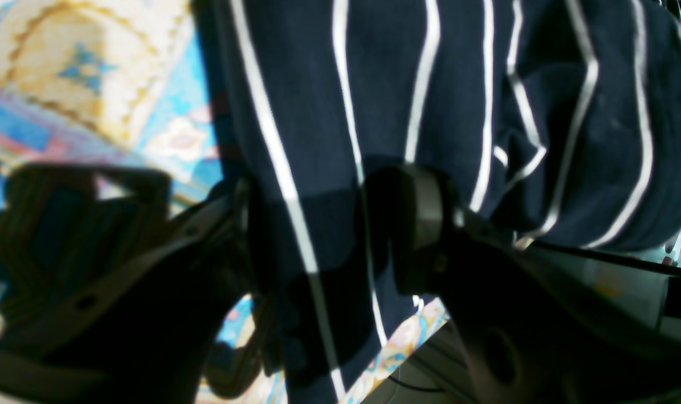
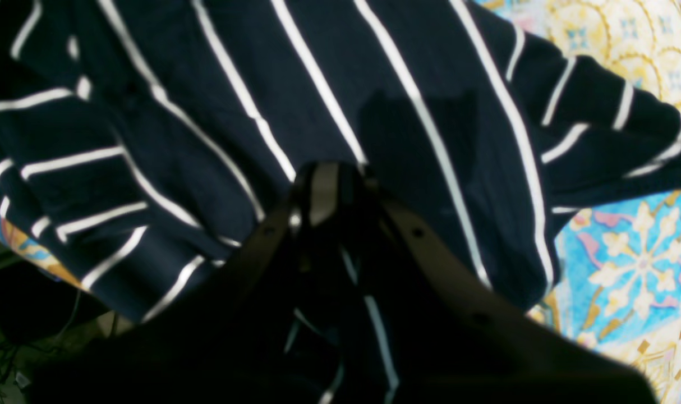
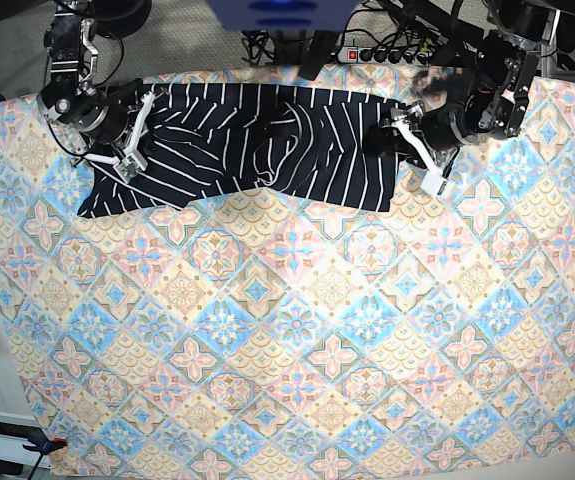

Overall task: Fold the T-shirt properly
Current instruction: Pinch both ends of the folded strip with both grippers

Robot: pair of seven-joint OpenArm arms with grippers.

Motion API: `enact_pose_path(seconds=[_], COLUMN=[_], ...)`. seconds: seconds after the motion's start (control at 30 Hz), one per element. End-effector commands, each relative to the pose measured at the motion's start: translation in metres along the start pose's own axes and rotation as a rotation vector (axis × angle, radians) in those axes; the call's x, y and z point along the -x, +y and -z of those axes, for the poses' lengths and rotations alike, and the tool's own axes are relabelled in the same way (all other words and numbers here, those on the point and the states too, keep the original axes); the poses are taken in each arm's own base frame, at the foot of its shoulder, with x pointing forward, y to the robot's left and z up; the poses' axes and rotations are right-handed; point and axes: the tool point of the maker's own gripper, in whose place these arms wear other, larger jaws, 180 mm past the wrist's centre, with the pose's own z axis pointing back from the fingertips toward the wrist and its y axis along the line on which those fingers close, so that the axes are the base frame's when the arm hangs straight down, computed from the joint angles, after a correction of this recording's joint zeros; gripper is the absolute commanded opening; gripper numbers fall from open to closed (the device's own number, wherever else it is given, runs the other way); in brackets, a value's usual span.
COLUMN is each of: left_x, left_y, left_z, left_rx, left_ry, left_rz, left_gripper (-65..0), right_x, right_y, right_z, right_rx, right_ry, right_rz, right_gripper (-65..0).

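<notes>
Base view: left hand [image 3: 399, 140] part open astride T-shirt [image 3: 267, 140] edge, right hand [image 3: 139, 135] clamped on cloth.

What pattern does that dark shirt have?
The T-shirt is dark navy with thin, evenly spaced white pinstripes, clearest in the right wrist view.

Base view's bright and even, light falling from overhead, colours on the tablecloth [image 3: 297, 340] crisp, only short soft shadows under the arms. Both wrist views are much softer: blurred, heavy contrast, the near gripper parts sunk to black silhouettes out of focus. A gripper shadow lies across the T-shirt [image 2: 329, 95], white stripes glow, and the tablecloth patches wash out pale at the corners.
</notes>
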Motion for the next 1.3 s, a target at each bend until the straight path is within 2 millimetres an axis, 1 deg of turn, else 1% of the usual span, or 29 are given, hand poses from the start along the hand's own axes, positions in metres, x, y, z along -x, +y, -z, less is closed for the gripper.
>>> enact_pose_path(seconds=[0.0,0.13,0.17,0.2,0.23,0.3,0.33,0.37,0.43,0.5,0.53,0.57,0.67,0.7,0.77,0.8,0.87,0.9,0.97,1.03,1.13,1.27], left_x=[0.002,0.007,0.009,0.009,0.009,0.007,0.006,0.004,0.002,-0.002,-0.006,-0.010,-0.023,-0.026,-0.030,-0.033,-0.039,-0.036,-0.038,-0.038,-0.035,-0.035], left_y=[-0.006,-0.011,-0.012,-0.012,-0.012,-0.012,-0.012,-0.011,-0.011,-0.008,-0.004,0.002,0.015,0.020,0.025,0.028,0.026,0.025,0.023,0.024,0.024,0.023], left_z=[0.002,0.008,0.009,0.009,0.009,0.010,0.009,0.009,0.008,0.006,0.003,-0.001,-0.013,-0.017,-0.022,-0.027,-0.032,-0.033,-0.034,-0.035,-0.034,-0.034], left_rx=[0.018,0.017,0.018,0.018,0.018,0.019,0.017,0.017,0.017,0.008,-0.003,-0.016,-0.053,-0.066,-0.080,-0.090,-0.090,-0.089,-0.088,-0.091,-0.089,-0.088], left_ry=[0.008,0.021,0.024,0.024,0.024,0.019,0.017,0.010,0.003,-0.010,-0.024,-0.041,-0.090,-0.100,-0.110,-0.110,-0.116,-0.112,-0.115,-0.114,-0.110,-0.109], left_rz=[0.012,0.021,0.021,0.021,0.021,0.022,0.021,0.020,0.020,0.016,0.012,0.002,-0.014,-0.017,-0.019,-0.002,0.026,0.029,0.036,0.038,0.035,0.034], left_gripper=[-34.5,-34.7,-35.6,-38.4,-42.7,-56.1,-63.0,-65.0,-65.0,-65.0,-65.0,-65.0,-65.0,-65.0,-65.0,-65.0,-65.0,-65.0,-65.0,-65.0,-65.0,-65.0], right_x=[-0.009,-0.009,-0.009,-0.009,-0.009,-0.009,-0.012,-0.017,-0.020,-0.016,-0.017,-0.012,-0.004,-0.001,0.002,0.005,0.010,0.013,0.014,0.011,-0.014,-0.030], right_y=[-0.007,-0.006,-0.006,-0.006,-0.006,-0.006,-0.006,-0.008,-0.012,-0.021,-0.028,-0.033,-0.041,-0.045,-0.049,-0.050,-0.050,-0.050,-0.048,-0.046,-0.048,-0.053], right_z=[-0.004,-0.005,-0.005,-0.005,-0.005,-0.005,-0.006,-0.009,-0.015,-0.023,-0.028,-0.033,-0.041,-0.043,-0.045,-0.046,-0.046,-0.046,-0.045,-0.043,-0.041,-0.044], right_rx=[0.015,0.015,0.015,0.015,0.015,0.015,0.018,0.025,0.045,0.078,0.102,0.117,0.148,0.159,0.170,0.174,0.175,0.174,0.169,0.151,0.112,0.067], right_ry=[-0.033,-0.033,-0.033,-0.034,-0.034,-0.035,-0.044,-0.055,-0.062,-0.062,-0.067,-0.059,-0.047,-0.043,-0.036,-0.025,0.007,0.021,0.035,0.023,-0.061,-0.109], right_rz=[-0.011,-0.011,-0.011,-0.011,-0.011,-0.012,-0.017,-0.025,-0.030,-0.020,-0.016,-0.006,0.012,0.018,0.029,0.032,0.034,0.035,0.031,0.058,0.120,0.168], right_gripper=[-59.8,-59.8,-59.8,-59.8,-59.8,-59.8,-59.8,-59.8,-59.8,-59.7,-59.7,-59.7,-59.4,-58.2,-54.5,-50.9,-43.3,-39.3,-34.7,-33.8,-33.9,-33.7])
